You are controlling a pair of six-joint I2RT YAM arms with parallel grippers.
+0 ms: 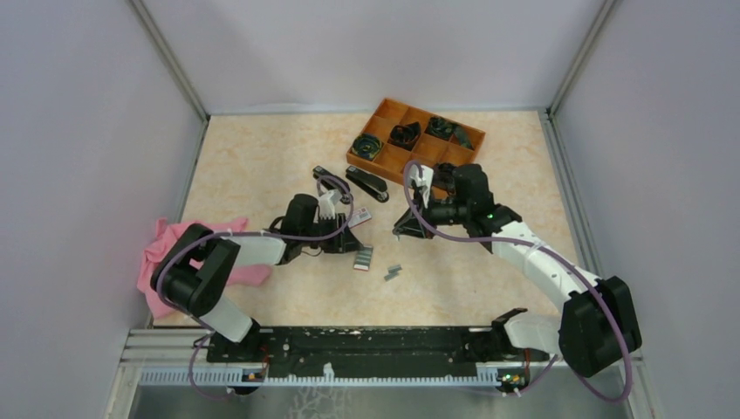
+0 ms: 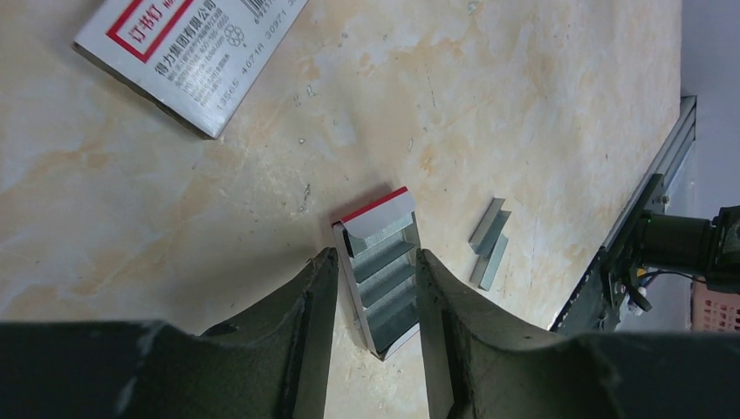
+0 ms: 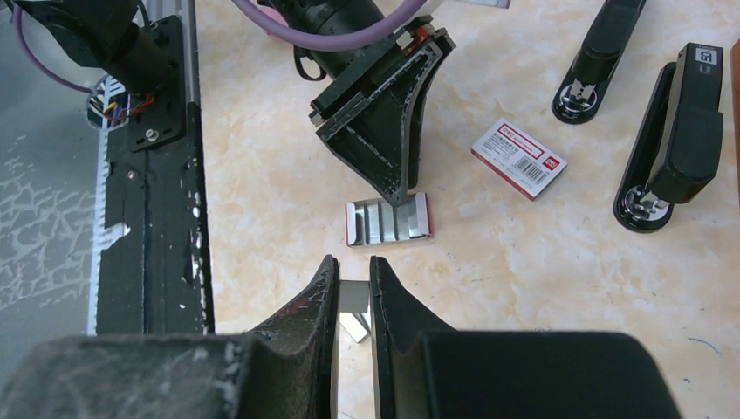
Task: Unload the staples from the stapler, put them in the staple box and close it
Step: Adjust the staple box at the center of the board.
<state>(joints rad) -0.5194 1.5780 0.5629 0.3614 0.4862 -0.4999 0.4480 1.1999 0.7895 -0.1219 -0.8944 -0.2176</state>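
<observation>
Your left gripper (image 2: 376, 254) points down over the middle of the desk (image 1: 262, 166), a bit toward the near edge. Its jaws are spread, one on each side of a small open white-and-red paper tray (image 2: 373, 205). The tray is packed with silvery-grey ridged metal staples (image 2: 384, 275). You cannot tell if the fingers touch the tray's sides.

Two more short loose staple strips (image 2: 489, 240) lie flat just beside the tray, on the side toward the desk's right edge. Your right gripper (image 3: 353, 260) hangs over them. Its jaws are almost together, with only a thin gap. A bit of silver shows in that gap, and you cannot tell if it is pinched or lying below.

Two long black staplers (image 3: 681, 131) lie toward the far edge, near a small closed white-and-red box (image 3: 518, 158).
</observation>
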